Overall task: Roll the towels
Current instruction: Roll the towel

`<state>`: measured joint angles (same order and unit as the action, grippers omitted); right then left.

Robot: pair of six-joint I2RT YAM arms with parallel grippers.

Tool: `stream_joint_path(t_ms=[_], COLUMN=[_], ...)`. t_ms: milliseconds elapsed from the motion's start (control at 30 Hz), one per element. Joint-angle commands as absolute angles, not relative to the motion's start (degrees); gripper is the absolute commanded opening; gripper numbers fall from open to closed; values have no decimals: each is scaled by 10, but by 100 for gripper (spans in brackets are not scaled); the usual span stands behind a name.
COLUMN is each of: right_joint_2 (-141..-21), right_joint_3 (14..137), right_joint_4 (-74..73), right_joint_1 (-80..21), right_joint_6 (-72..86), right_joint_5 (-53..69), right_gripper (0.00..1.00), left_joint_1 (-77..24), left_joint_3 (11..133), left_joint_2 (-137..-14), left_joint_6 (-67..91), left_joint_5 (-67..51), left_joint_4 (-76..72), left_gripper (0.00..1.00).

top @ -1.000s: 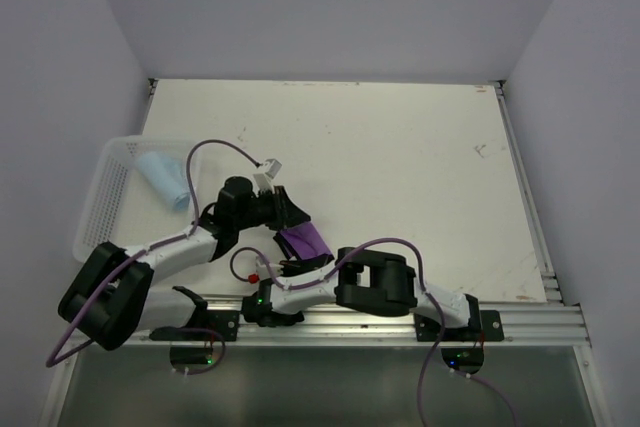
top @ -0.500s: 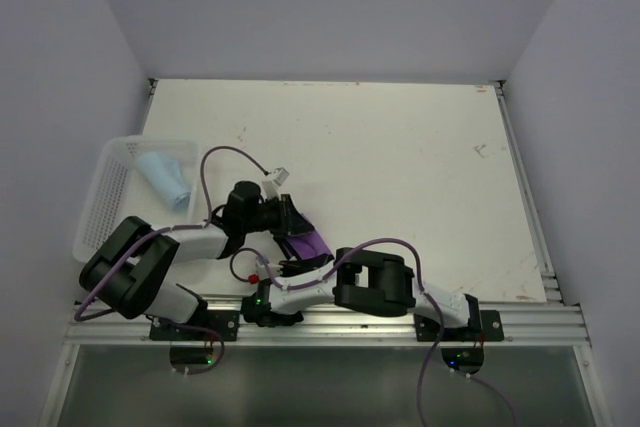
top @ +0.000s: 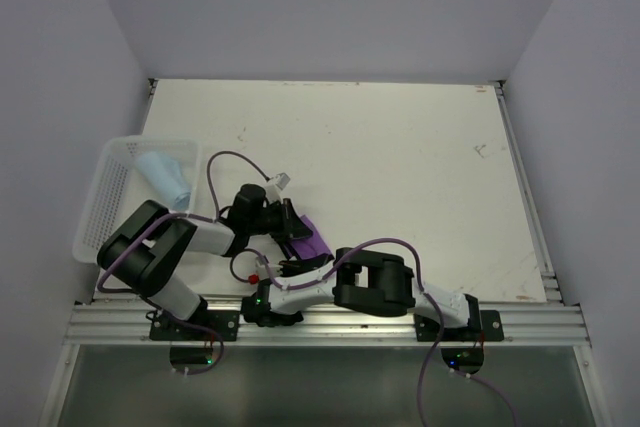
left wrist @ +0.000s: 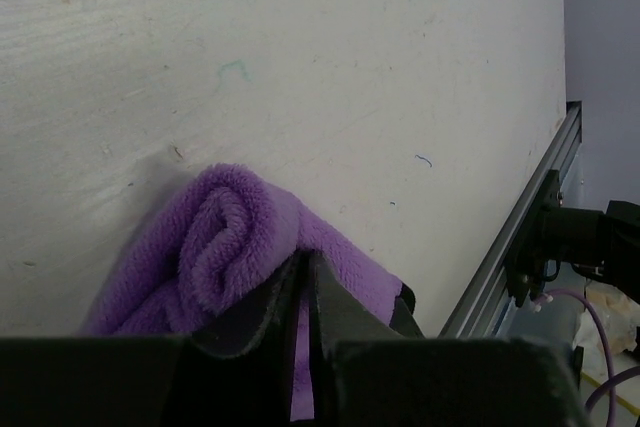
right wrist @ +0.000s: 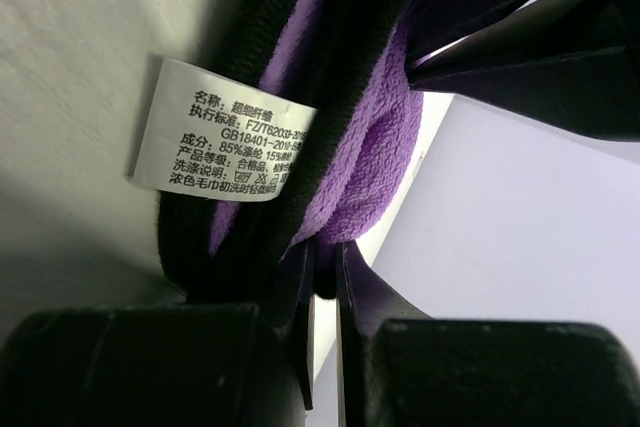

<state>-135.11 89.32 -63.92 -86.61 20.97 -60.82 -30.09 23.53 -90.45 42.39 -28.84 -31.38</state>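
The dark towel lies purple face up, partly rolled, near the table's front edge [top: 310, 240] [left wrist: 225, 237]. My left gripper [top: 289, 220] [left wrist: 302, 265] comes at it from the left, jaws nearly together on a thin purple layer beside the roll. My right gripper [top: 298, 264] [right wrist: 322, 259] comes from the near side and is shut on a purple-and-black fold [right wrist: 350, 147], just below the white tag [right wrist: 225, 142]. The light blue towel [top: 163, 177] lies rolled in the basket.
A white mesh basket [top: 92, 222] stands at the table's left edge. An aluminium rail [top: 400, 322] [left wrist: 510, 247] runs along the near edge, close in front of the towel. Both arms crowd the front left, with purple cables looping over them.
My left arm has folded in, its elbow swinging up and right, and its gripper has slid down and nearer the front. Its jaws have narrowed on the towel. The right arm has stayed put.
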Motion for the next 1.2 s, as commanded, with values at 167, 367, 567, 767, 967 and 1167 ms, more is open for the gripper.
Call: stream_joint_path(t_ms=[167,367,567,767,967,1167], right_joint_2=[-1355,-1302,-1246,-1198,-1155,-1115], right_joint_3=[873,839,814,784,771,757], right_joint_4=[-544,-538,-533,-508,-492,-489], right_joint_1=[-853,-854,-855,-855,-854,-855], right_joint_6=[278,287,303,313,321,331], right_joint_5=[-470,-470,-463,-454,-450,-462], right_gripper=[17,28,32,36,43,45], left_joint_1=[-302,-302,-302,-302,-302,-302], left_joint_3=[221,222,223,224,224,227], left_joint_2=[-941,-954,-962,-963,-965,-965], left_joint_6=[414,417,419,417,414,411], left_joint_5=[-228,-217,-214,-209,-205,-200], left_joint_4=[-281,-279,-281,-277,-272,-266], left_gripper=[11,10,9,8,8,8])
